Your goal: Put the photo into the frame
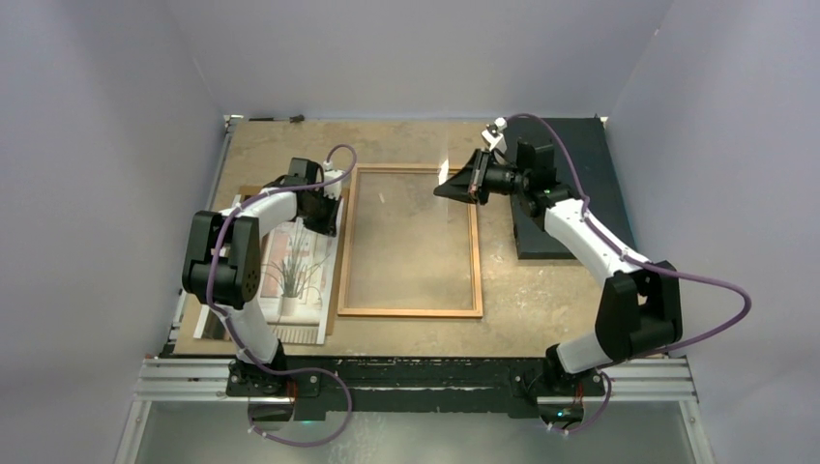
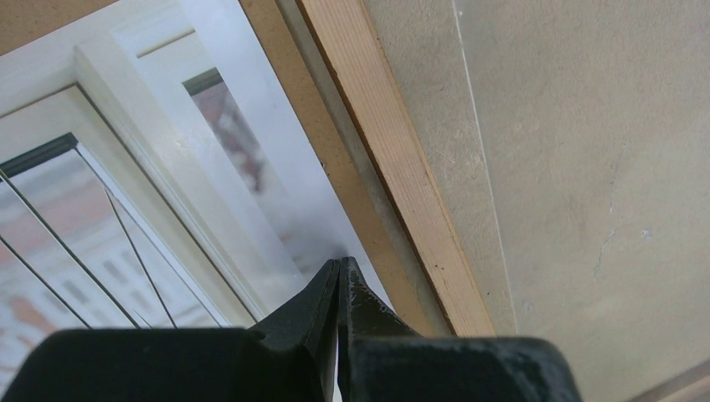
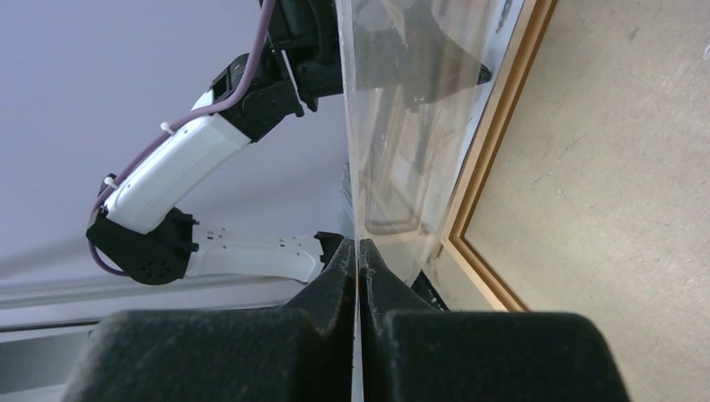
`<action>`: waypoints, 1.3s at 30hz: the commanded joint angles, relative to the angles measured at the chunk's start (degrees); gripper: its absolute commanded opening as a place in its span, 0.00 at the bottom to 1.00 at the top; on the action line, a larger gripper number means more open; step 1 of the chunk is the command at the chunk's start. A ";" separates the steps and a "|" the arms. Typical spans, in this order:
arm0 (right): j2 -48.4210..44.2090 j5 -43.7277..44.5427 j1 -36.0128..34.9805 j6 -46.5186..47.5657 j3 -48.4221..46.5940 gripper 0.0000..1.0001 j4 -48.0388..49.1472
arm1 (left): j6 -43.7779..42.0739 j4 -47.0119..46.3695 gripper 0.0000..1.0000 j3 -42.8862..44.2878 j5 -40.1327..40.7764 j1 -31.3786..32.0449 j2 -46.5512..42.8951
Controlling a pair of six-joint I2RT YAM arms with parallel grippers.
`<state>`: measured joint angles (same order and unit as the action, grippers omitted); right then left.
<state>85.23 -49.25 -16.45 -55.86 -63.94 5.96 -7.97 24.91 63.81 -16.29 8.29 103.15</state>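
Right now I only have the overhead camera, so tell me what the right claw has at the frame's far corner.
Observer: The right claw is shut on the edge of a clear pane, which seems raised above the frame.
Operator: Now check the left claw for me.
Observer: The left claw is shut, with its tips at the edge of the photo, next to the brown backing. I can't tell if it's pinching the paper.

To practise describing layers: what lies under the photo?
A brown board lies under the photo, showing as a strip along its edge beside the frame. Most of the rest of the board is covered by the print.
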 commanded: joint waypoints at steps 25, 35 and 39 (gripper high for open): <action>0.95 -2.42 3.35 2.96 5.24 0.00 3.99 | 0.75 0.23 0.00 -1.96 -0.72 -0.47 -2.72; 2.60 -3.83 5.85 4.33 5.72 0.00 4.72 | 0.89 1.47 0.00 -1.58 -1.01 -0.38 -4.61; 3.92 -5.42 6.63 6.04 4.80 0.00 4.13 | 0.84 2.41 0.00 -1.06 -1.26 0.01 -4.85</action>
<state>88.53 -51.11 -10.74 -52.40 -58.11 7.88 -7.90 26.35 62.11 -16.32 8.25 101.01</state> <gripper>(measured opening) 0.005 0.003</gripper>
